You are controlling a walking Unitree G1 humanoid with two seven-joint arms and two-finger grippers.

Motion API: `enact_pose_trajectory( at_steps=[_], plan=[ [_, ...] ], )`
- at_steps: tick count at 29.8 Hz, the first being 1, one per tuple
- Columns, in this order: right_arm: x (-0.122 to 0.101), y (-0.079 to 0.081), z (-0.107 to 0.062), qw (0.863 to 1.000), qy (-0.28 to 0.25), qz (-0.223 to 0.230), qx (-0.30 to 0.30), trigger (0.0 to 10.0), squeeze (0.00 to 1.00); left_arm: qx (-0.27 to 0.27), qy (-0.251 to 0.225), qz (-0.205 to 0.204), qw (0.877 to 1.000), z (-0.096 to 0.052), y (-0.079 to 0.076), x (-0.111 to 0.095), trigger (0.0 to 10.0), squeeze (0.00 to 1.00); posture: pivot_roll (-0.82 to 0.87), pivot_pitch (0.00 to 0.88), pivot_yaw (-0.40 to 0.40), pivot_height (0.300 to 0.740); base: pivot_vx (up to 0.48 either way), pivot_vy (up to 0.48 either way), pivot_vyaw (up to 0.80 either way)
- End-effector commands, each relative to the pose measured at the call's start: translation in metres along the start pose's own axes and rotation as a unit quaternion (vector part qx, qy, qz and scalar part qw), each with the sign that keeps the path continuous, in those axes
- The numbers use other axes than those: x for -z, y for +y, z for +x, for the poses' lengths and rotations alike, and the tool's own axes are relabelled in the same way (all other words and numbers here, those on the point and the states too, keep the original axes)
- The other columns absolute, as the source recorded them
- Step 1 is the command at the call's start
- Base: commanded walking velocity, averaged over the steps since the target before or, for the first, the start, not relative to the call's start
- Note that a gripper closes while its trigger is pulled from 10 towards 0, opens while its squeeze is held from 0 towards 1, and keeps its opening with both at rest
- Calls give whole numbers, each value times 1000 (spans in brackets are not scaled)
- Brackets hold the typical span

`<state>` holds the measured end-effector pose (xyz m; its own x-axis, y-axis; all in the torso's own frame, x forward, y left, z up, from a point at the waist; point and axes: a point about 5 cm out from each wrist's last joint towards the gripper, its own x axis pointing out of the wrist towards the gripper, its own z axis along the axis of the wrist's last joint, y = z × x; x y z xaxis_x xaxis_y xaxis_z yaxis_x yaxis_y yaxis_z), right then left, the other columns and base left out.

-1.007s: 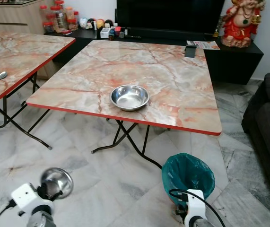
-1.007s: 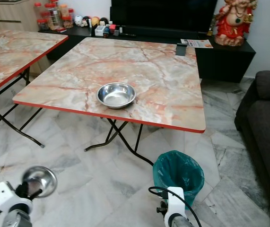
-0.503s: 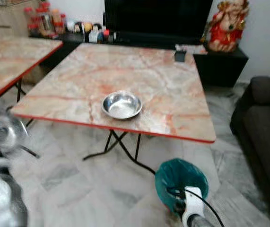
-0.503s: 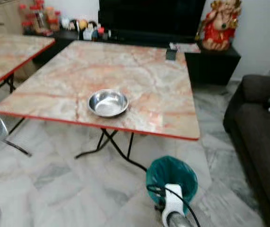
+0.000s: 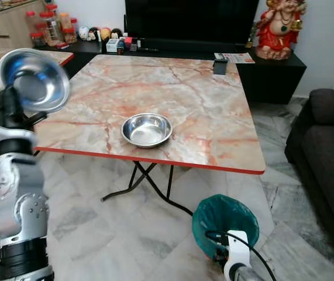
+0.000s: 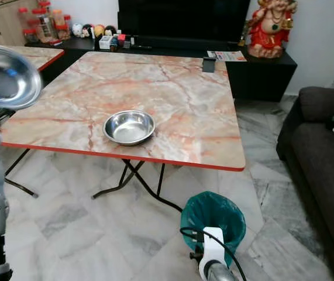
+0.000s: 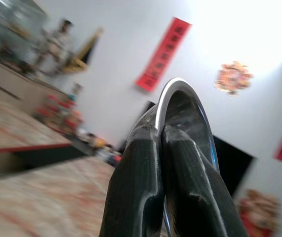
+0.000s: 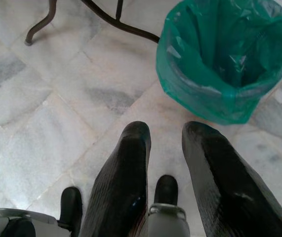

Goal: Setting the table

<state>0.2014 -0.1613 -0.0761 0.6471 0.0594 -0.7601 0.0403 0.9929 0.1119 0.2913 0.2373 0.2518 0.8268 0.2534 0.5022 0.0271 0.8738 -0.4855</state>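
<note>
i take the marble-patterned folding table [image 5: 202, 111] as my reference. it stands on a pale marble floor [image 5: 114, 234], red-edged, on crossed black legs. beyond its far edge sits a low black tv cabinet [image 5: 272, 70] carrying a red seated statue [image 5: 281, 26] and, toward the left end, jars and small bottles [image 5: 50, 26]. to the table's right i see a dark sofa [image 5: 330, 158]. a second table [image 6: 35, 55] of the same pattern lies to its left. on the floor in front of the table's near right corner stands a bin lined with a green bag [image 5: 225, 219].

on the table, near the front edge and midway between left and right, rests a steel bowl [image 5: 146, 129], upright.

my left gripper [image 7: 161, 143] is raised to the left of the table, above table height, fingers clenched on the rim of a second steel bowl [image 5: 33, 80], which is tilted with its hollow facing the camera.

my right gripper [image 8: 164, 143] hangs low beside the bin, fingers parted and grasping nothing.
</note>
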Motion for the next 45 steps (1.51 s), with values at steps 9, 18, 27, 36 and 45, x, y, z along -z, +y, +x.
enact_pose_trajectory(
  at_steps=[9,18,27,36,45],
  plan=[
    [-3,-1,0,1000,-5,8,6,10000,0,120,226,-94,962,-64,-62,84,10000,0,121,0,18,740,0,0,0],
    [-1,0,0,1000,-3,11,5,10000,0,87,226,-138,960,-60,-68,97,10000,0,112,0,26,740,53,0,0],
    [-1,0,0,1000,-7,-2,6,10000,0,46,189,-126,973,-51,-49,86,10000,0,109,0,31,740,283,0,0],
    [-1,0,0,1000,-8,6,6,10000,0,45,185,-127,973,-50,-49,85,10000,0,105,1,30,740,312,0,427],
    [2,-1,0,1000,-1,9,7,10000,0,46,184,-127,974,-49,-49,84,10000,0,106,6,33,740,317,0,0]
  ],
)
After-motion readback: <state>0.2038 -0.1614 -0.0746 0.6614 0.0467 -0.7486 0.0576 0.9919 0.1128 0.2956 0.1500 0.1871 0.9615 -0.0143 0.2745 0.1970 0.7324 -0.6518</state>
